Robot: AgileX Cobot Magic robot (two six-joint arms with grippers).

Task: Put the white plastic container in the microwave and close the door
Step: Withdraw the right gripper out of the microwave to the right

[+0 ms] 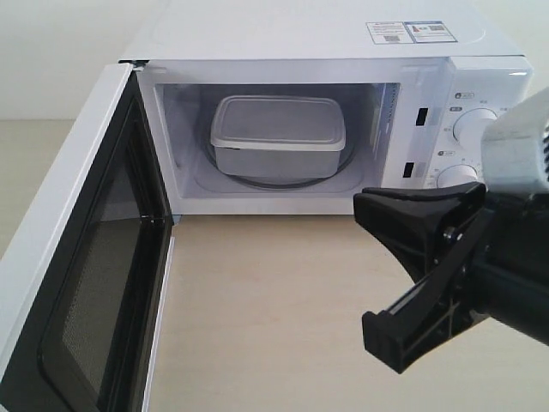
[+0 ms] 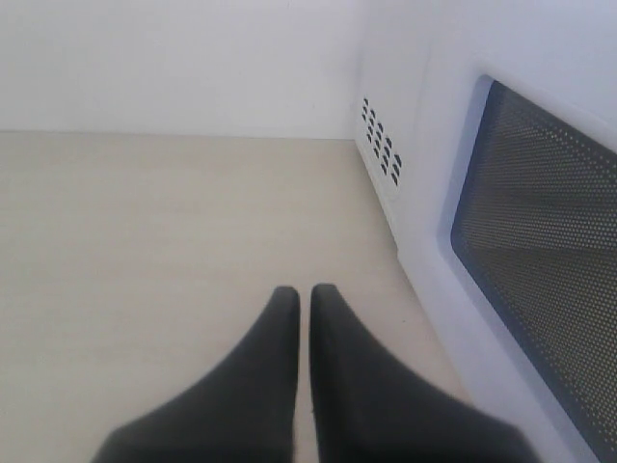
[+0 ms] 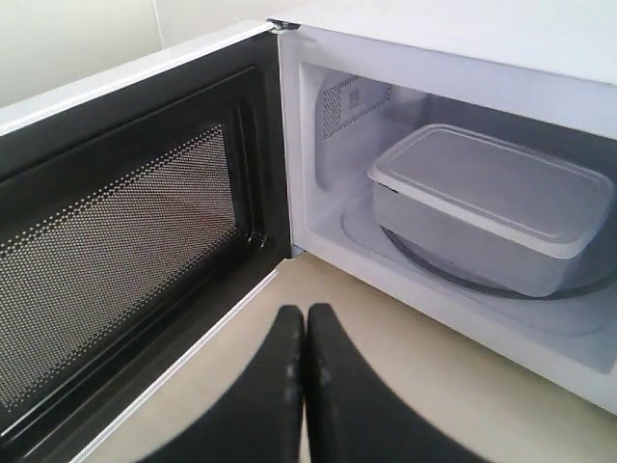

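Observation:
The white plastic container (image 1: 279, 133) sits inside the microwave (image 1: 309, 34) on the glass turntable, lid on; it also shows in the right wrist view (image 3: 492, 193). The door (image 1: 94, 275) stands wide open to the left, its black inner frame and mesh window (image 3: 125, 241) facing the cavity. My right gripper (image 3: 306, 313) is shut and empty, hovering over the tabletop in front of the opening, and appears at the right of the exterior view (image 1: 369, 206). My left gripper (image 2: 305, 294) is shut and empty, just off the door's outer face (image 2: 540, 222). The exterior view does not show it.
A light wooden tabletop (image 1: 274, 309) stretches in front of the microwave. The two dials (image 1: 476, 129) are partly covered by the right arm. Vent holes (image 2: 381, 149) show on the microwave's side wall beyond the door, with a plain wall behind.

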